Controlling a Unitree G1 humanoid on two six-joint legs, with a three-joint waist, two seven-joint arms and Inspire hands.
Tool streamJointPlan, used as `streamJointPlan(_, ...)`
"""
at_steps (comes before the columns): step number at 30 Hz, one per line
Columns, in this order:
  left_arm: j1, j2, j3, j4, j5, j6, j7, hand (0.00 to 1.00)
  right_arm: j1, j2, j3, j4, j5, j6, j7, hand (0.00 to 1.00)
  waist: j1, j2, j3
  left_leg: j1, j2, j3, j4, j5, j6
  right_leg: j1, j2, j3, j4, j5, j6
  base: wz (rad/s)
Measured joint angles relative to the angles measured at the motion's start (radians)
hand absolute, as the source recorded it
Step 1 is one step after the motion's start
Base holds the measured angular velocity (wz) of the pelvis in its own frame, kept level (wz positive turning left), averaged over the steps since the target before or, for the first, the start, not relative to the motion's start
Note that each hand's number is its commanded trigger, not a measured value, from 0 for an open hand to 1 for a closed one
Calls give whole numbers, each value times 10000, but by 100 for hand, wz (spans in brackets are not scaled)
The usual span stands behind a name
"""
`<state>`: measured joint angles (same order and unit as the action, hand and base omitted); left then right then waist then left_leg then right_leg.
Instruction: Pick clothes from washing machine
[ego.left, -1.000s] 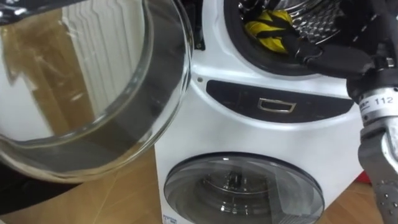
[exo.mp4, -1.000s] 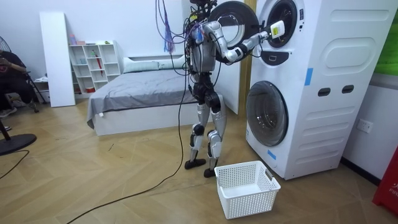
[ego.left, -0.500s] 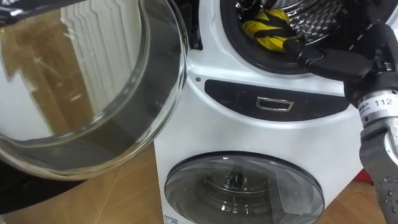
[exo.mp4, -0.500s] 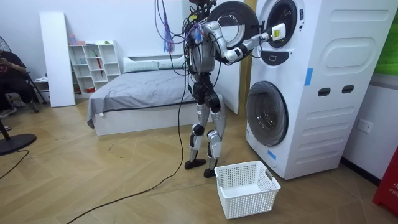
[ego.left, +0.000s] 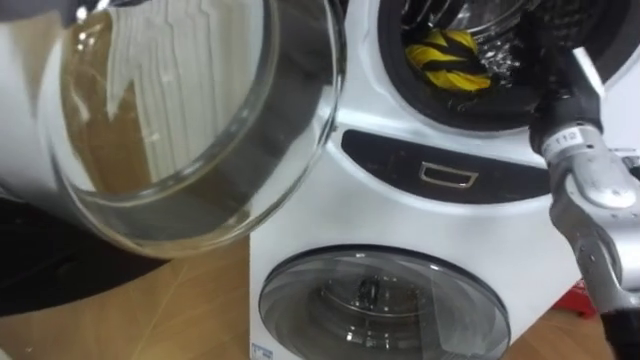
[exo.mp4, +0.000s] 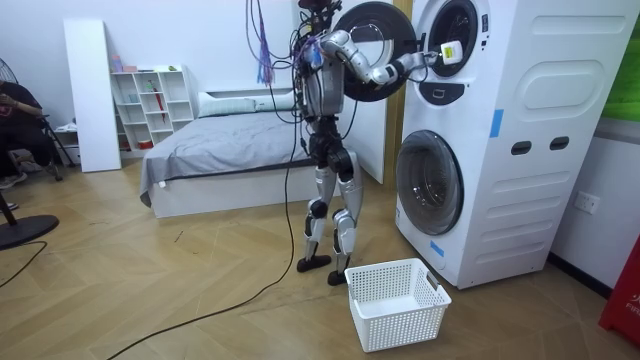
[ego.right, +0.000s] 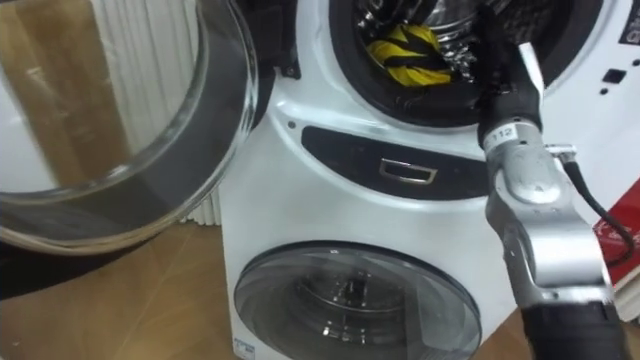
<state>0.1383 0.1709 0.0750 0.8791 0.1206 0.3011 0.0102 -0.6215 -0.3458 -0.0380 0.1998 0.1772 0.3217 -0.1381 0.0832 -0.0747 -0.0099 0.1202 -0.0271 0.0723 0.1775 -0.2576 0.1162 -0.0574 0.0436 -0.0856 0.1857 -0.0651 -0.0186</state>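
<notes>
A yellow cloth with black stripes (ego.left: 452, 58) lies inside the open upper drum (ego.left: 500, 105) of the stacked washing machines. My right hand (ego.left: 552, 75) comes up from the lower right and reaches over the drum's rim, just right of the cloth. Its dark fingers are lost in the drum's shadow. In the right eye view the hand (ego.right: 495, 70) sits beside the cloth (ego.right: 405, 52). The room view shows me standing upright in front of the machines, my right hand (exo.mp4: 445, 50) raised to the upper opening.
The upper machine's round glass door (ego.left: 190, 110) hangs open at the left, close to my head. Below is the shut door of the lower machine (ego.left: 380, 305). A white basket (exo.mp4: 395, 300) stands on the wooden floor by my feet. A bed (exo.mp4: 230, 150) is behind me.
My right arm has lowered and turned, so the hand that lay along the drum's lower rim now points up into the opening. The eye views have shifted a little.
</notes>
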Motion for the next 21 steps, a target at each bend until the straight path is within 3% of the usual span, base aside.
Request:
streamJointPlan(5, 4, 50, 4, 50, 2, 4, 14, 0, -126, -63, 179, 278, -278, 4, 100, 0, 66, -72, 22, -56, -7, -214, 53, 2, -2, 31, -46, -211, -5, -42, 20, 12)
streamJointPlan(10, -53, 52, 5, 41, 13, 18, 7, 0, -238, -66, 182, 296, -280, 44, 177, 0, 69, -217, 108, -64, -9, -210, 49, 1, -2, 32, -64, -234, -17, -43, 20, 0)
streamJointPlan(21, -105, 73, 17, 38, 66, 49, 36, 0, -540, -125, 183, 381, -294, 178, 201, 0, 71, -159, 77, -139, -18, -197, 116, 1, -1, -23, -66, -233, -6, -38, 10, 0)
